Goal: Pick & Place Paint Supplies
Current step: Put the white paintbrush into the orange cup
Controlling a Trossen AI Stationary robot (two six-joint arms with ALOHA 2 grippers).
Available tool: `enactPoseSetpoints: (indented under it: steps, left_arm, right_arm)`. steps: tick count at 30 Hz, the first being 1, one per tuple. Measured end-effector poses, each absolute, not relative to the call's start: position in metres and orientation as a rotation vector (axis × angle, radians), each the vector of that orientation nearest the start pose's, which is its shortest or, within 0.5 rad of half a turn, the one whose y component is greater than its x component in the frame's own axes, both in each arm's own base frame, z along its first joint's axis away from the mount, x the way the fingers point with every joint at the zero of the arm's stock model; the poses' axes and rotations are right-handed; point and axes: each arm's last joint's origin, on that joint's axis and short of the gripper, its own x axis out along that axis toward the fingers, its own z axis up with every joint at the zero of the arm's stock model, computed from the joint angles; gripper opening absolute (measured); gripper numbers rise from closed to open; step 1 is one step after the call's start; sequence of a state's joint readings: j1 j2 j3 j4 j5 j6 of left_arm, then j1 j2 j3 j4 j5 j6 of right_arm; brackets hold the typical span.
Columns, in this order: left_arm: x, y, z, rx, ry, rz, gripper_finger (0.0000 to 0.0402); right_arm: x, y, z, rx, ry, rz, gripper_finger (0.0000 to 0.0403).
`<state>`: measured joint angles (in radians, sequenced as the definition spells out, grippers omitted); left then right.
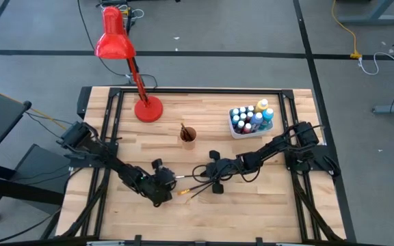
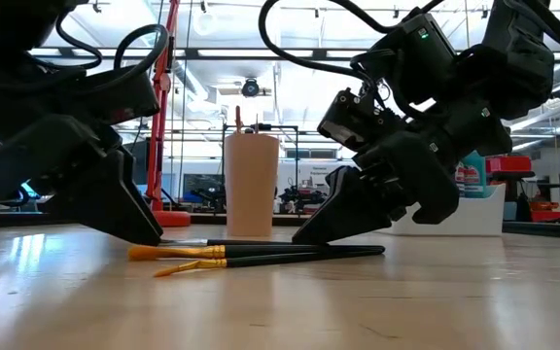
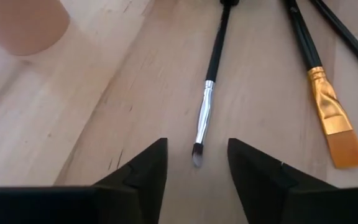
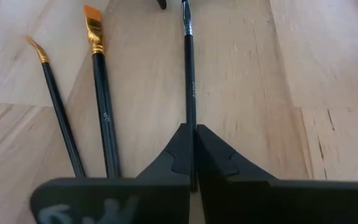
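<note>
Three dark-handled paintbrushes lie on the wooden table between my grippers. Two have gold ferrules and orange bristles. The third is thin, with a silver ferrule. My right gripper is shut on this thin brush's handle. My left gripper is open, and its fingers stand on either side of the same brush's bristle tip without touching it. Paint bottles stand in the white tub at the far right. My right gripper pinches the thin brush's dark handle between its two shut fingers, toward the end away from the bristles. The fingers slant down from the table's right and lie along the brush. The brush stretches away toward my left gripper, low over or on the table.
An orange cup with a brush in it stands beyond the grippers, at mid-table. A red desk lamp has its base at the far left. Dark rails run along the table's left and right sides. Bare wood lies toward the near edge.
</note>
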<state>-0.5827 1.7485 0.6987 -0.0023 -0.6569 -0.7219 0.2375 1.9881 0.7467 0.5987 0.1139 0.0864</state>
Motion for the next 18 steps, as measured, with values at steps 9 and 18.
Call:
enactPoseSetpoints:
  steps: [9, 18]
  left_arm:
    - [0.2477, -0.1424, 0.1014, -0.041, 0.782, 0.340, 0.0042]
    - [0.2474, -0.1411, 0.1013, -0.008, 0.769, 0.360, 0.0005]
  right_arm:
    - [0.3334, 0.0775, 0.0768, -0.034, 0.598, 0.099, 0.0005]
    - [0.3337, 0.0778, 0.0772, -0.031, 0.593, 0.098, 0.0005]
